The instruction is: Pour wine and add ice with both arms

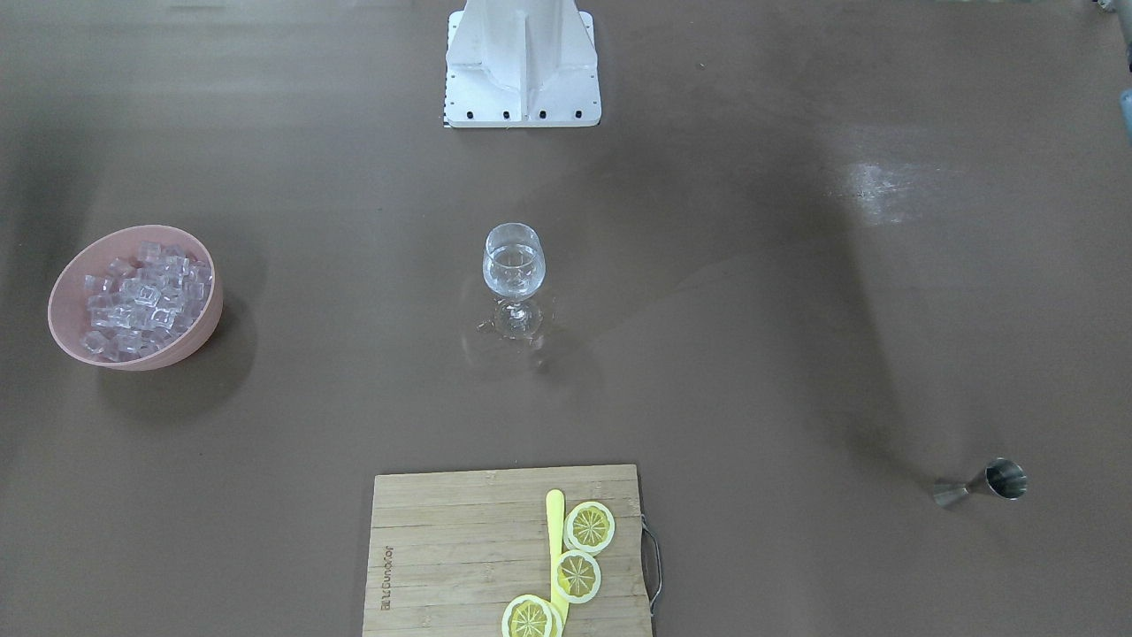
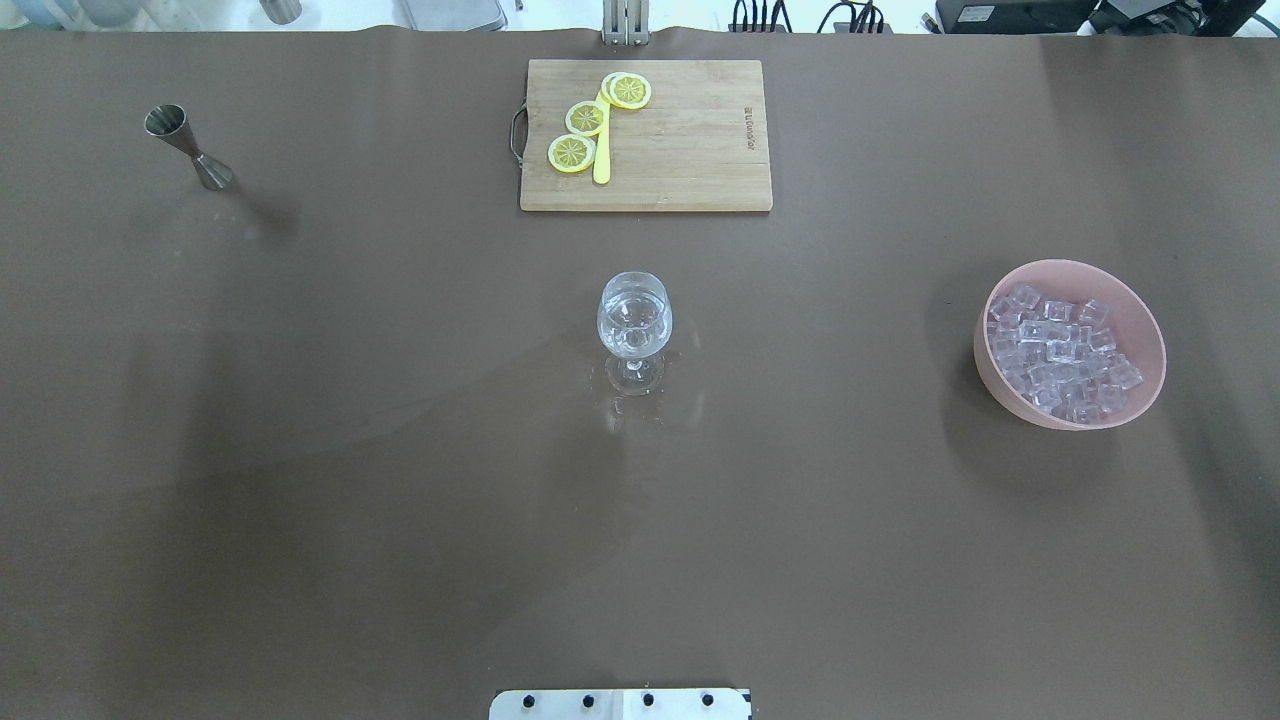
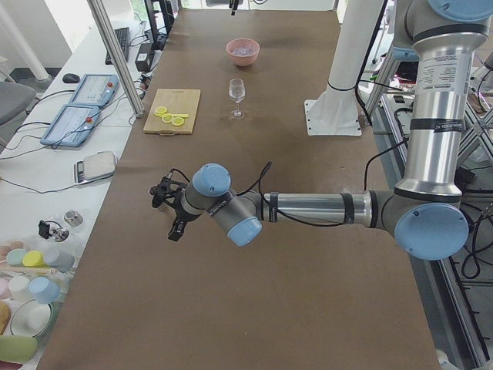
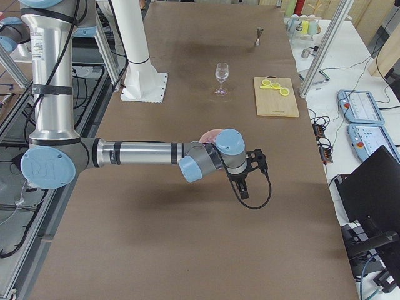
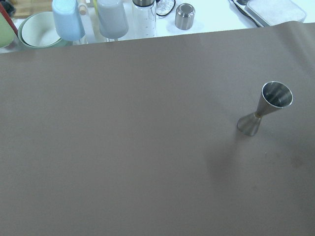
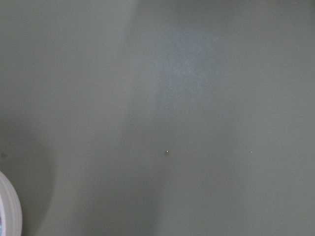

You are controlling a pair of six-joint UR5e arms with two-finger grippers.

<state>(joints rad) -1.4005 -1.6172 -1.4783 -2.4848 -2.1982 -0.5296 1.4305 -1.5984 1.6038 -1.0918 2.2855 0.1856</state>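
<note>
A stemmed wine glass (image 1: 513,270) stands mid-table with clear wine in its bowl; it also shows in the overhead view (image 2: 634,320). Ice cubes (image 1: 141,296) are heaped in a pink bowl (image 1: 60,296), seen overhead at the right (image 2: 1150,335). A steel jigger (image 2: 187,146) stands upright at the far left, also in the left wrist view (image 5: 265,108). My left gripper (image 3: 176,227) and right gripper (image 4: 244,189) show only in the side views, each held above bare table, far from the glass. Both are open.
A wooden cutting board (image 2: 690,140) with lemon slices (image 2: 586,118) and a yellow knife lies at the far edge. The white pedestal (image 1: 522,71) stands behind the glass. Cups and containers (image 5: 98,17) stand beyond the table's left end.
</note>
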